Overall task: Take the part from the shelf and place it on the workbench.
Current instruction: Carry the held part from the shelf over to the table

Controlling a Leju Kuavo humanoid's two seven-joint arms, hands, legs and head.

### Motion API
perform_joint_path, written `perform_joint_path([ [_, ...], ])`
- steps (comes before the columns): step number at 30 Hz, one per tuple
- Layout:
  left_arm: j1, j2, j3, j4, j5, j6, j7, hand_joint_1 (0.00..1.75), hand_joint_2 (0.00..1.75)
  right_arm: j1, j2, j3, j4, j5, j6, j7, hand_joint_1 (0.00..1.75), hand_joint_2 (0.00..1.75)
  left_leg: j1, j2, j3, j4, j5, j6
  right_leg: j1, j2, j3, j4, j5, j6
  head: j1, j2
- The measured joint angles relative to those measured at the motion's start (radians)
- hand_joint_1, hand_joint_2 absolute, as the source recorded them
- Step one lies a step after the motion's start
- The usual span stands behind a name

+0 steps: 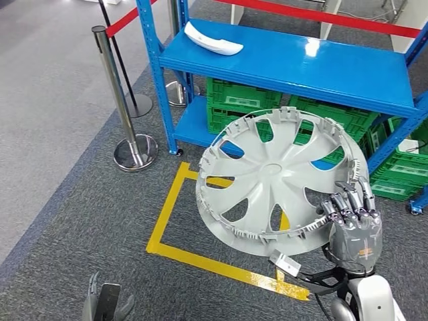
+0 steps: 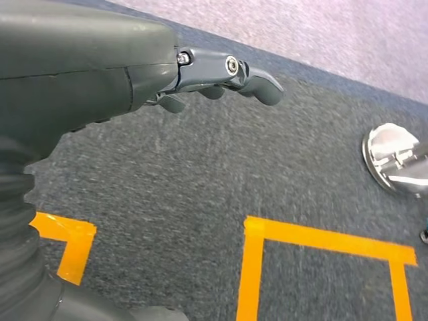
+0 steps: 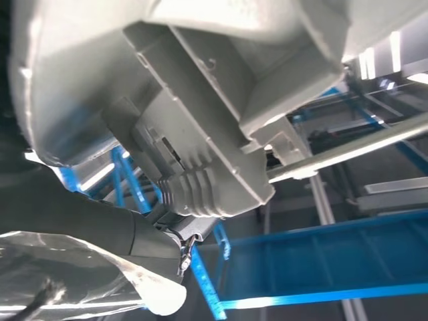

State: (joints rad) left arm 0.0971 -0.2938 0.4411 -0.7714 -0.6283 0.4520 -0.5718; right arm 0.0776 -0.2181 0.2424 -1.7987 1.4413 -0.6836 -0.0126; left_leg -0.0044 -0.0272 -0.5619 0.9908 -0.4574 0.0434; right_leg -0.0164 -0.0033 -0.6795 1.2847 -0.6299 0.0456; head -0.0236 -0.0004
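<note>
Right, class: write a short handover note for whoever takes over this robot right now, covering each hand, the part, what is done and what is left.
Right hand: grips the grey wheel cover by its rim, holding it tilted above the carpet in front of the blue shelf.
Left hand: low at the side, holding nothing, fingers apart.
Done: the cover is off the shelf.
Left: carry it to the workbench and set it down.
A white curved part lies on the shelf top.

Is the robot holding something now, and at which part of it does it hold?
The right hand grips the grey wheel cover at its rim, fingers over the edge. The left hand holds nothing.
</note>
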Motion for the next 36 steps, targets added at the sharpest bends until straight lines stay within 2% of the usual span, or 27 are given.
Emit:
perform_joint_path([
  [1,0.0,0.0,0.0,0.0,0.0,0.0,0.0,0.0,1.75,0.0,0.0,0.002,0.0,0.0,0.0,0.0,1.75,1.75,0.0,-0.014,0.0,0.001,0.001,-0.001,-0.001,0.002,0.012,-0.026,0.025,-0.001,0.0,0.0],
  [2,0.0,0.0,0.0,0.0,0.0,0.001,0.0,0.0,1.75,-0.001,-0.001,0.004,-0.001,-0.001,0.0,0.0,1.75,1.75,0.001,-0.027,-0.001,0.003,0.001,-0.003,-0.002,0.01,0.041,-0.086,0.062,-0.002,0.0,0.0],
  [4,-0.001,0.0,0.0,0.0,0.0,0.002,0.0,0.0,1.75,-0.003,-0.002,0.008,-0.004,-0.004,0.0,0.0,1.75,1.75,0.001,-0.052,-0.007,0.013,0.001,-0.01,-0.01,0.059,0.106,-0.217,0.113,-0.003,0.0,0.0],
  [5,-0.001,0.0,0.0,0.0,-0.001,0.004,0.0,0.0,1.75,-0.004,-0.002,0.01,-0.007,-0.005,0.0,0.0,1.75,1.75,0.001,-0.063,-0.014,0.018,0.002,-0.016,-0.012,0.08,0.126,-0.255,0.121,-0.004,0.0,0.0],
  [6,-0.001,0.0,0.0,0.0,-0.001,0.005,-0.001,0.0,1.75,-0.004,-0.002,0.012,-0.01,-0.006,0.0,0.0,1.75,1.75,0.002,-0.074,-0.023,0.022,0.005,-0.023,-0.013,0.094,0.133,-0.27,0.118,-0.006,0.0,0.0],
  [8,0.0,0.001,0.0,0.0,-0.001,0.006,-0.001,0.0,1.75,-0.005,-0.002,0.015,-0.013,-0.007,0.0,0.0,1.75,1.75,0.006,-0.093,-0.037,0.026,0.011,-0.037,-0.011,0.075,0.133,-0.271,0.119,-0.013,0.0,0.0],
  [9,0.0,0.002,0.001,0.0,-0.001,0.006,-0.001,0.0,1.75,-0.006,-0.002,0.017,-0.014,-0.007,0.0,0.0,1.75,1.75,0.005,-0.082,-0.042,0.033,0.007,-0.043,-0.012,0.062,0.133,-0.273,0.122,-0.019,-0.002,0.0],
  [10,0.0,0.002,0.001,0.0,-0.001,0.007,-0.001,0.0,1.75,-0.006,-0.002,0.017,-0.015,-0.007,0.0,0.0,1.75,1.75,0.004,-0.061,-0.053,0.054,-0.008,-0.048,-0.013,0.047,0.134,-0.276,0.123,-0.025,-0.005,0.0],
  [12,-0.001,0.002,0.0,0.001,-0.001,0.008,-0.001,0.0,1.75,-0.006,-0.002,0.018,-0.018,-0.007,0.0,0.0,1.75,1.75,0.003,-0.005,-0.097,0.155,-0.064,-0.058,-0.01,0.018,0.135,-0.278,0.124,-0.035,-0.011,0.0],
  [13,-0.002,0.002,0.0,0.001,0.0,0.008,-0.002,0.0,1.75,-0.006,-0.002,0.019,-0.019,-0.007,0.0,0.0,1.75,1.75,0.006,0.008,-0.125,0.218,-0.095,-0.061,-0.008,0.004,0.135,-0.278,0.124,-0.038,-0.013,0.0],
  [15,-0.002,0.002,0.0,0.001,0.0,0.008,-0.002,0.0,1.75,-0.006,-0.002,0.019,-0.019,-0.007,0.0,0.0,1.75,1.75,0.009,0.015,-0.159,0.297,-0.128,-0.064,-0.006,-0.011,0.134,-0.278,0.123,-0.039,-0.013,0.0],
  [18,-0.001,0.002,0.0,0.001,0.0,0.008,-0.002,0.0,1.75,-0.006,-0.002,0.02,-0.019,-0.007,0.0,0.0,1.75,1.75,0.009,0.016,-0.167,0.317,-0.133,-0.065,-0.005,-0.018,0.134,-0.278,0.123,-0.039,-0.013,0.0],
  [19,-0.001,0.002,0.0,0.001,0.0,0.008,-0.002,0.0,1.75,-0.006,-0.002,0.021,-0.02,-0.007,0.0,0.0,1.75,1.75,0.009,0.019,-0.151,0.29,-0.111,-0.063,-0.004,-0.031,0.135,-0.278,0.123,-0.039,-0.013,0.0],
  [22,-0.001,0.003,0.001,0.001,-0.001,0.009,-0.002,0.0,1.75,-0.007,-0.002,0.032,-0.031,-0.007,0.0,0.0,1.75,1.75,-0.007,0.075,-0.037,0.068,-0.017,-0.036,0.008,-0.093,0.138,-0.277,0.119,-0.031,-0.013,0.0],
  [23,-0.001,0.003,0.001,0.001,-0.001,0.01,-0.002,0.0,1.75,-0.007,-0.002,0.035,-0.034,-0.007,0.0,0.0,1.75,1.75,-0.013,0.086,-0.018,0.025,-0.007,-0.027,0.01,-0.108,0.139,-0.279,0.118,-0.027,-0.012,0.0],
  [24,0.0,0.003,0.002,0.001,-0.001,0.01,-0.002,0.0,1.75,-0.008,-0.002,0.037,-0.035,-0.007,0.0,0.0,1.75,1.75,-0.012,0.074,-0.019,0.021,-0.004,-0.022,0.011,-0.12,0.141,-0.281,0.118,-0.022,-0.012,0.0],
  [25,0.001,0.002,0.002,0.001,-0.001,0.01,-0.002,0.0,1.75,-0.008,-0.003,0.038,-0.037,-0.007,0.0,0.0,1.75,1.75,-0.01,0.064,-0.018,0.015,0.001,-0.018,0.01,-0.118,0.141,-0.279,0.113,-0.017,-0.012,0.0],
  [26,0.001,0.001,0.003,0.001,-0.001,0.011,-0.002,0.0,1.75,-0.009,-0.004,0.04,-0.039,-0.007,0.0,0.0,1.75,1.75,-0.007,0.053,-0.016,0.008,0.006,-0.012,0.008,-0.1,0.135,-0.267,0.102,-0.013,-0.01,0.0],
  [27,0.001,0.0,0.002,0.001,-0.001,0.012,-0.002,0.0,1.75,-0.01,-0.005,0.042,-0.041,-0.007,0.0,0.001,1.75,1.75,-0.003,0.043,-0.014,0.001,0.012,-0.007,0.007,-0.072,0.119,-0.233,0.079,-0.01,-0.007,0.0],
  [29,0.001,0.0,0.002,0.002,-0.002,0.012,-0.002,0.0,1.75,-0.01,-0.007,0.047,-0.043,-0.008,0.0,0.001,1.75,1.75,0.0,0.023,-0.016,-0.002,0.016,-0.002,0.004,-0.015,0.058,-0.109,0.018,-0.005,-0.001,0.0],
  [30,0.001,0.0,0.002,0.002,-0.003,0.012,-0.002,0.0,1.75,-0.01,-0.008,0.048,-0.043,-0.008,0.0,0.001,1.75,1.75,0.0,0.011,-0.017,-0.001,0.017,-0.001,0.004,-0.004,0.027,-0.046,-0.004,-0.003,0.001,0.0],
  [31,0.001,0.0,0.002,0.002,-0.003,0.012,-0.002,0.0,1.75,-0.009,-0.008,0.05,-0.043,-0.008,0.0,0.001,1.75,1.75,0.0,-0.001,-0.018,0.0,0.017,-0.001,0.004,0.0,0.007,-0.01,-0.008,-0.002,0.002,0.0],
  [32,0.001,0.0,0.002,0.003,-0.003,0.012,-0.001,0.0,1.75,-0.008,-0.009,0.052,-0.043,-0.008,0.0,0.001,1.75,1.75,0.0,-0.014,-0.018,0.001,0.017,-0.001,0.003,0.002,0.006,-0.012,0.007,-0.001,0.002,0.0],
  [33,0.001,0.0,0.002,0.003,-0.003,0.012,-0.001,0.0,1.75,-0.008,-0.01,0.054,-0.043,-0.008,0.0,0.001,1.75,1.75,0.001,-0.029,-0.018,0.005,0.017,-0.002,0.001,0.006,0.025,-0.058,0.042,0.0,0.002,0.0],
  [34,0.001,0.0,0.002,0.003,-0.003,0.012,-0.001,0.0,1.75,-0.007,-0.01,0.057,-0.043,-0.008,0.0,0.001,1.75,1.75,0.003,-0.043,-0.019,0.009,0.015,-0.005,-0.002,0.018,0.056,-0.126,0.08,0.002,0.002,0.0],
  [36,0.001,0.0,0.002,0.003,-0.004,0.012,-0.001,0.0,1.75,-0.008,-0.011,0.06,-0.045,-0.008,0.0,0.001,1.75,1.75,0.003,-0.068,-0.028,0.025,0.011,-0.016,-0.009,0.06,0.112,-0.24,0.118,0.004,0.003,0.0],
])
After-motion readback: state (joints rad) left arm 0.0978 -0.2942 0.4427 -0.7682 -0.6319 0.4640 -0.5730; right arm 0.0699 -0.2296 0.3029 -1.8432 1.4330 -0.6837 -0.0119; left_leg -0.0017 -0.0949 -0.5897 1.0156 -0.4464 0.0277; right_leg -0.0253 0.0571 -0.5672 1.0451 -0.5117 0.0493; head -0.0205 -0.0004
